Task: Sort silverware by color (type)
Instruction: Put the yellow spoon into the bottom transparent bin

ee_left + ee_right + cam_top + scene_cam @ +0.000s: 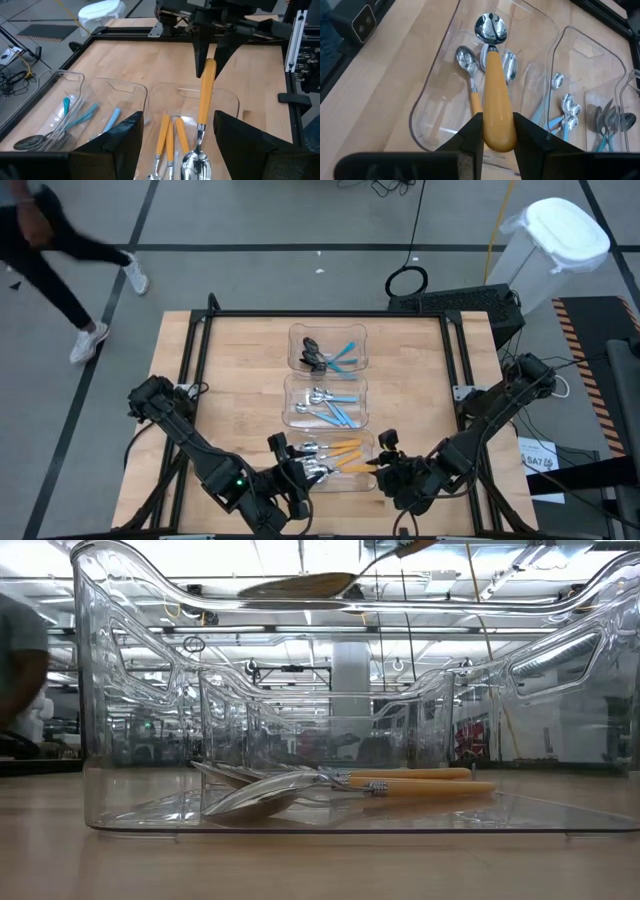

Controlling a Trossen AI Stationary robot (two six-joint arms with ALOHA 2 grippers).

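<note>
Three clear bins stand in a row down the table's middle. The near bin point(340, 438) holds orange-handled silver spoons point(167, 137). The middle bin point(290, 395) holds blue-handled silver spoons, and the far bin point(293, 340) blue-handled dark ones. My right gripper point(497, 125), at the near bin's right end point(385, 463), is shut on another orange-handled spoon point(495, 85) above that bin. My left gripper point(177, 150) stands open at the bin's left end point(297, 470), its fingers on either side of the hanging spoon's bowl without touching it. My right gripper pinches the free end of the spoon's orange handle point(499, 131) between its two fingers point(205, 50). The fingers slant down from the table's right side, and the spoon runs on beyond them. It hangs tilted, bowl point(197, 162) lowest, clear above the near bin.
A black frame point(320, 314) borders the wooden table. A person point(60, 250) walks on the floor beyond the far left corner. A white lidded container point(560, 240) stands off the far right corner. Bare wood lies to the left and right of the bins.
</note>
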